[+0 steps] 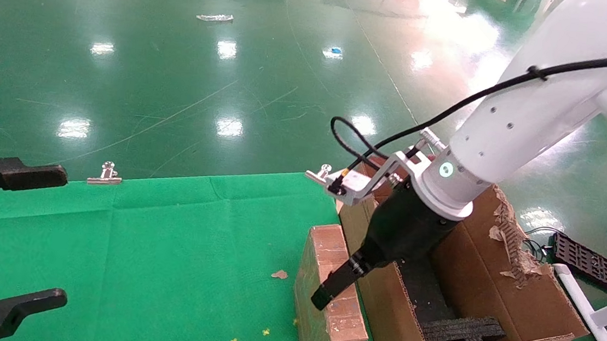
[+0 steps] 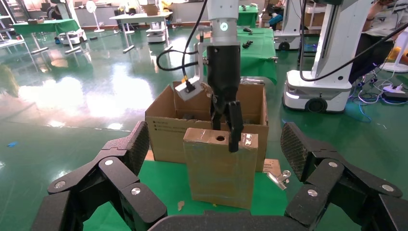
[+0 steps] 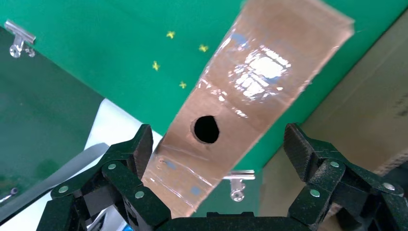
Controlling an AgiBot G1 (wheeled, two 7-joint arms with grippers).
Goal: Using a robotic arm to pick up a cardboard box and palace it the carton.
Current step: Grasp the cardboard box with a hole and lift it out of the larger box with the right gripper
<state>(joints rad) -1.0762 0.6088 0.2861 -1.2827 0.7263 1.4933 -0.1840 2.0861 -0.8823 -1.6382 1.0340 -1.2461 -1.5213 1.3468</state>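
1. Head view first: our left gripper [image 1: 7, 232] sits parked at the near left edge of the green cloth [image 1: 165, 246], jaws spread wide and nothing in them, well apart from the action.

2. Next out, the cardboard box [image 1: 326, 288] stands on its long edge on the cloth, its narrow taped face up, right beside the carton [image 1: 492, 275] and maybe touching its side wall, we can't tell for sure. Its long axis runs away from us, along that carton wall.

3. The right gripper [image 1: 337, 286] on the robotic arm [image 1: 528, 118] hangs just over that top face. From the right wrist view the fingers [image 3: 130, 159] are open wide and straddle the narrow face with the round hole [image 3: 207, 129], one on each broad side, not closed on anything yet. So we reckon it's lined up across the thin dimension, which is the grab that matters.

4. Left wrist view backs that up: one black finger [image 2: 235, 126] hangs down the front of the box top.

5. Farthest is the carton itself, flaps up, black foam [image 1: 460, 330] inside. It lies to the right of the box, so the lift-and-shift would be short, and the right arm is clearly the nearer one.
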